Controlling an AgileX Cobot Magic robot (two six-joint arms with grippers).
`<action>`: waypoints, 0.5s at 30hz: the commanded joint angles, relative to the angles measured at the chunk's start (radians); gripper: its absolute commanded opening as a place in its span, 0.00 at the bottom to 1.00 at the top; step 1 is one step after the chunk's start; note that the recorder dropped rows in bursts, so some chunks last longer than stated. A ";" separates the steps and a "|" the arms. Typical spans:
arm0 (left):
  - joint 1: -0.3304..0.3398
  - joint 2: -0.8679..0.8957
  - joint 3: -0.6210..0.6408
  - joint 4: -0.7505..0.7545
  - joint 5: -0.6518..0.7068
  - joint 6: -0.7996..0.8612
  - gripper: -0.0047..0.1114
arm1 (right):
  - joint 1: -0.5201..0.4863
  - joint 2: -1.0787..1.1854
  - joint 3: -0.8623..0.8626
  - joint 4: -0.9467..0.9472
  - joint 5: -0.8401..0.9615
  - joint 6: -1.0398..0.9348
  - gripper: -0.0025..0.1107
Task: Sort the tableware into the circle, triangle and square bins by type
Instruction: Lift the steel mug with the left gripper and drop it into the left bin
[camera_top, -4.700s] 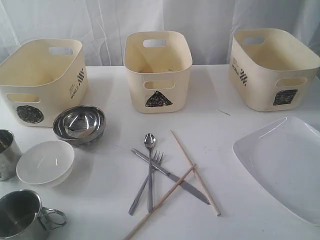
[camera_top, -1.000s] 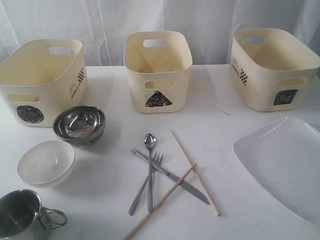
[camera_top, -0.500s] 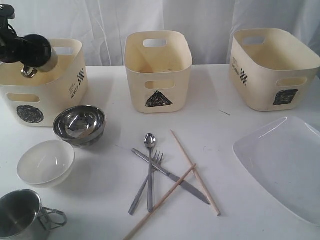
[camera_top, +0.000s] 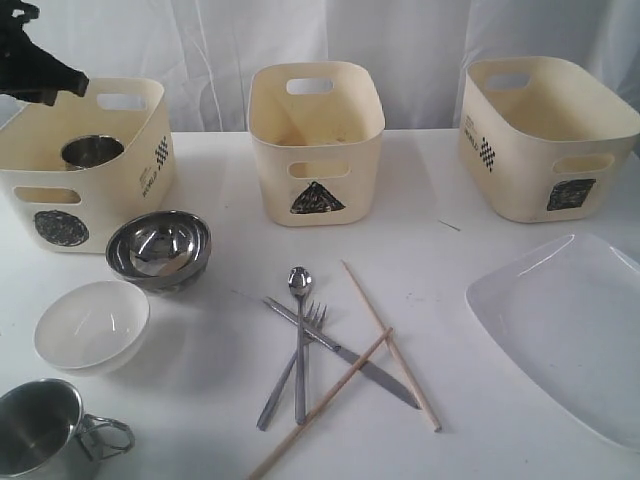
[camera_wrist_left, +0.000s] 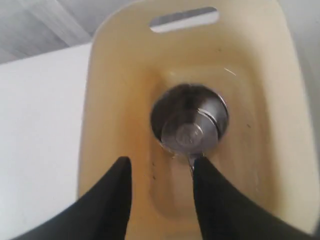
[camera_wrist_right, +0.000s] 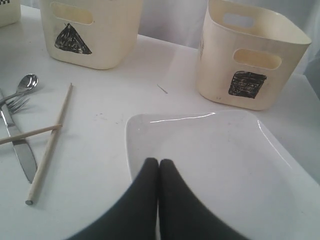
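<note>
The left hand (camera_wrist_left: 161, 165) hangs open; just below it a steel mug (camera_wrist_left: 190, 120) stands inside the circle bin (camera_wrist_left: 115, 100). The right hand (camera_wrist_right: 159, 162), closed and empty, hovers over the plate (camera_wrist_right: 210, 145).

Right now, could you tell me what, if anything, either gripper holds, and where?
Nothing is held: the left gripper hangs open above the steel mug in the cream circle-sticker tub; the right gripper is shut, empty.

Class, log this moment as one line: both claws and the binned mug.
left claw: open above circle bin | steel mug: inside circle bin | right claw: shut near white plate | second mug: on table
</note>
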 joint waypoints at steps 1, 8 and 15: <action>-0.007 -0.112 -0.013 -0.220 0.311 0.120 0.43 | 0.001 -0.006 0.004 -0.003 -0.004 0.003 0.02; -0.007 -0.131 0.096 -0.273 0.580 0.146 0.43 | 0.001 -0.006 0.004 -0.003 -0.004 0.003 0.02; -0.007 -0.131 0.375 -0.289 0.393 0.146 0.43 | 0.001 -0.006 0.004 -0.003 -0.004 0.003 0.02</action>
